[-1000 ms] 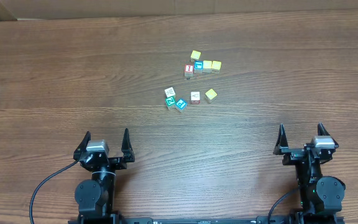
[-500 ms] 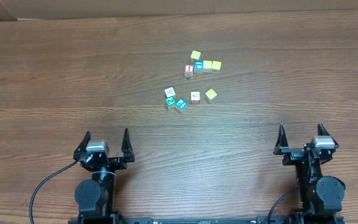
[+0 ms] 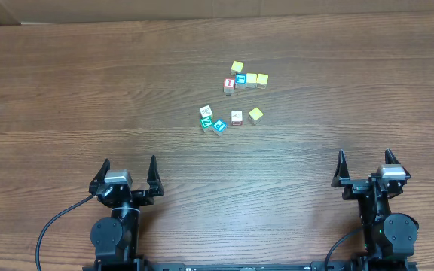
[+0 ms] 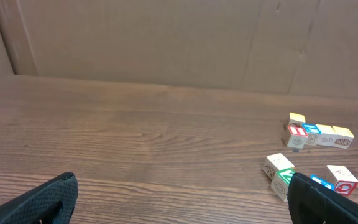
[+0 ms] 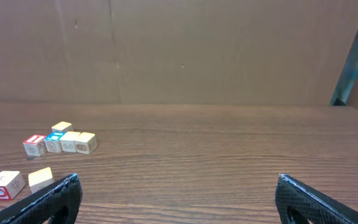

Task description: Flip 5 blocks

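Observation:
Five blocks lie in a loose cluster at mid-table: a whitish one (image 3: 206, 111), the green-faced Z (image 3: 206, 123), the teal-faced P (image 3: 219, 126), a whitish one with a red mark (image 3: 236, 117) and a plain yellow-tan one (image 3: 255, 114). My left gripper (image 3: 129, 167) rests at the near left edge, open and empty, well short of them. My right gripper (image 3: 365, 159) rests at the near right edge, also open and empty. The left wrist view shows the green Z (image 4: 284, 177) beside its right finger (image 4: 319, 202). In the right wrist view the red-marked block (image 5: 4, 184) and yellow-tan block (image 5: 40, 178) lie far left.
A second group sits just beyond the cluster: a red-faced cube (image 3: 229, 84), a teal cube (image 3: 240, 78), a yellow cube (image 3: 236, 67) and two tan cubes (image 3: 257, 79). A brown cardboard wall (image 4: 166, 37) rises behind the table's far edge.

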Tool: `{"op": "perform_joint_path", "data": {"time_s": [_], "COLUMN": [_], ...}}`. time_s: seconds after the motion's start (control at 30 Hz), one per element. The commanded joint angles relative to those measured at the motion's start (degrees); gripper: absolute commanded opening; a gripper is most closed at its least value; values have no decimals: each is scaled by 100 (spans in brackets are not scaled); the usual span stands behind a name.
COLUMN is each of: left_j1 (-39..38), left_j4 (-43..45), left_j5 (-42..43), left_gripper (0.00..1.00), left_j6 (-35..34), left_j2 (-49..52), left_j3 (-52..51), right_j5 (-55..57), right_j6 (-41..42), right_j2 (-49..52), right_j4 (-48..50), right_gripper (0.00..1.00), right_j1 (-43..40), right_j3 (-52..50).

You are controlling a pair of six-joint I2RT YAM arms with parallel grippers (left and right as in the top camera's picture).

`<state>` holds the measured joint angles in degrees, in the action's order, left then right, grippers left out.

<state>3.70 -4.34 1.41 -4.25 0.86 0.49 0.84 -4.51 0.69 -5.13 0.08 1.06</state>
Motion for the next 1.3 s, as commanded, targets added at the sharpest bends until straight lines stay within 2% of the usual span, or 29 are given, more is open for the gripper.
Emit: {"op": "perform_joint_path", "data": {"time_s": [0.0,0.33,0.97,1.17,1.27], "left_j1": [-52,-52,-52,-52,-52], "left_j4": [-13,-11,-11,13,22], "left_j5": [-50,-35,-35,9,9], "left_gripper": [100,100,100,100,100], "left_j6": [85,-201,-199,-221,-219], "left_j2": [-61,-61,-61,-61,-61], "left_j3": [-22,-22,-22,-22,-22], "right_j5": [-7,-7,-9,-748,-778], "right_j6": [-2,-4,-2,0,-2], "right_j2": [-52,-52,-52,-52,-52], "right_j4": [37,37,37,122,138], "right_gripper": [100,100,100,100,100], "right_j1": [-20,-20,-20,-20,-20], "right_j3": [-61,-61,-61,-61,-61]}}
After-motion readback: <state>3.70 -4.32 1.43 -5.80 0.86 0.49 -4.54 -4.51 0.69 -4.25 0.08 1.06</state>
